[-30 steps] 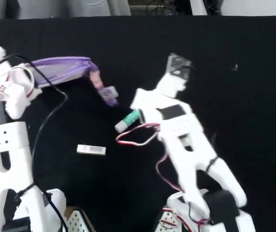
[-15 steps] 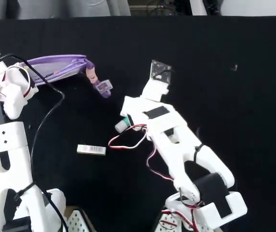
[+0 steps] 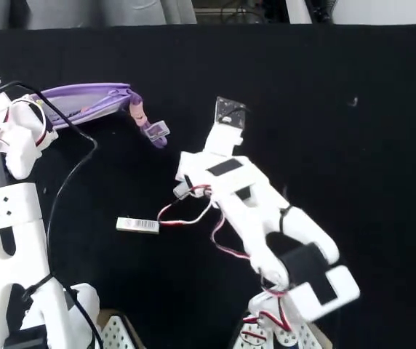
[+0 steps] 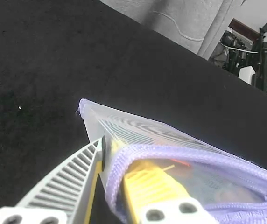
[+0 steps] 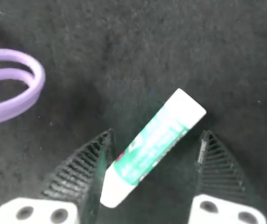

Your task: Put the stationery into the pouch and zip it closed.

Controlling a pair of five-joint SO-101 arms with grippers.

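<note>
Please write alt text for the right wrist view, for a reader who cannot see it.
The open claw stands over a green-and-white tube lying on the black table, with one finger on each side of it. A purple loop lies farther off.

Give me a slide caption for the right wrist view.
Open right gripper straddles a green-and-white tube lying on the black table.
</note>
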